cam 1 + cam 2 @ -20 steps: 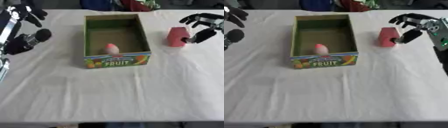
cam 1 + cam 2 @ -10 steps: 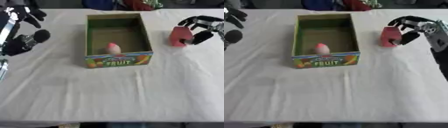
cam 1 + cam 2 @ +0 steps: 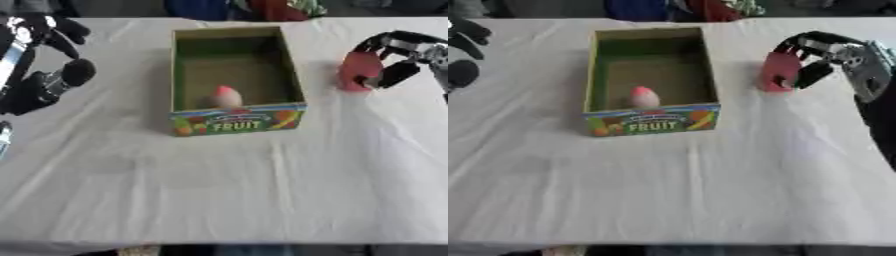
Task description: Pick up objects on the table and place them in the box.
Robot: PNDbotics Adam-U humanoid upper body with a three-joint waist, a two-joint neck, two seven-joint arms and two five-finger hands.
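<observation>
Bench (image 3: 219,195) under white cloth, fills view.
Box (image 3: 234,120), open cardboard, green inside, "FRUIT" on near wall, stands centre-far.
Right hand (image 3: 820,55) at far right, fingers and thumb curled round red block (image 3: 777,72); block upright, right of box, apart from it; cannot tell whether it touches cloth.
Left hand (image 3: 44,31) at far left edge, well apart from box, fingers curled, holding nothing.
Pink-and-white egg-shaped object (image 3: 226,96) inside box, against near wall.
</observation>
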